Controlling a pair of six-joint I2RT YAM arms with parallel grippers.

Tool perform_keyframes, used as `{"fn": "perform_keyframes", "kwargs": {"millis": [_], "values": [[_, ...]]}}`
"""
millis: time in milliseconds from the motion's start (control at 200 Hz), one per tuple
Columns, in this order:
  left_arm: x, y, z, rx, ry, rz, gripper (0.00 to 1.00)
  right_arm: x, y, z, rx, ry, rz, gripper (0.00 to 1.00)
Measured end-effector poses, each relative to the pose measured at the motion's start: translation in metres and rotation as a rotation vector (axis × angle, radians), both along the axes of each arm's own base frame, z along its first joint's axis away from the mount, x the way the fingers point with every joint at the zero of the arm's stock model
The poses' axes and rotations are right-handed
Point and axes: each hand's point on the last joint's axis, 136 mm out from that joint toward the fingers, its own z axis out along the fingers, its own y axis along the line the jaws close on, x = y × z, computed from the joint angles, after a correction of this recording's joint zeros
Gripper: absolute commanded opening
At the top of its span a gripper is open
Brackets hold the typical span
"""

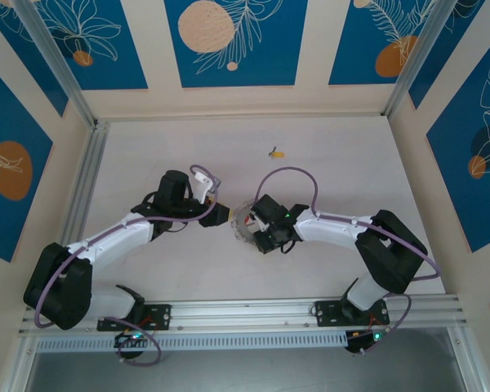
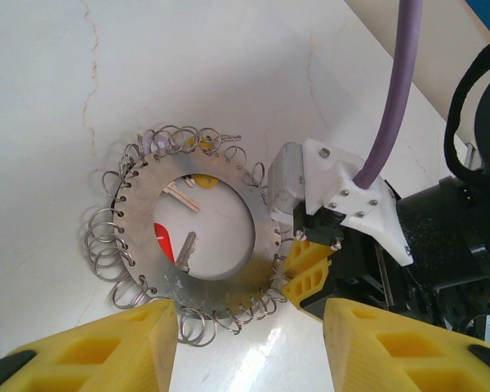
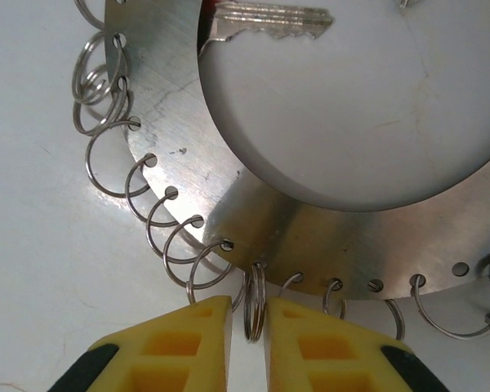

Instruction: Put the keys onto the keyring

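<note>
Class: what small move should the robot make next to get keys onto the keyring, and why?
Probably close the right gripper fully on the upright split ring: its fingers flank that ring at the rim of the keyring, and a thin gap seems to show on one side. The left gripper hangs open.

Flat keyring (image 3: 229,204) of brushed grey metal, faintly scratched, fringed with thin shiny wire loops (image 3: 90,167). 1 glossy silvery metal key (image 3: 269,18). Matt yellow plastic fingertips (image 3: 171,343). Smooth pale table (image 3: 49,269) with hairline cracks.

Pale table (image 1: 188,147), keyring (image 2: 137,224) flat on it, yellow-tagged key (image 1: 275,152) apart
</note>
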Motion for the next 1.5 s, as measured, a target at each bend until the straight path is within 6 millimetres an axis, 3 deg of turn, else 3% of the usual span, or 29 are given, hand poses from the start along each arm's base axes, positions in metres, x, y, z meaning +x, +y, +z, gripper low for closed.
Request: {"fn": "perform_keyframes", "kwargs": {"millis": [430,680,850,980,1206,1501], "values": [[-0.001,0.0,0.004,-0.005,-0.009,0.0,0.5,-0.002,0.001,-0.003,-0.012,-0.002,0.013,0.16],[-0.002,0.001,0.009,-0.011,-0.02,0.0,0.49,0.002,-0.001,-0.002,-0.022,-0.02,-0.004,0.0],[-0.008,0.005,0.017,-0.014,-0.029,0.002,0.49,0.001,-0.001,0.007,-0.009,-0.07,0.012,0.0],[-0.013,0.009,0.035,-0.031,-0.077,0.004,0.49,-0.011,0.006,0.036,0.079,-0.19,0.107,0.0],[-0.026,0.015,0.07,-0.088,-0.173,-0.003,0.45,-0.018,0.036,0.124,0.374,-0.474,0.294,0.0],[-0.072,0.013,0.136,-0.255,-0.351,-0.141,0.42,-0.039,0.062,0.206,0.707,-0.661,0.51,0.0]]}}
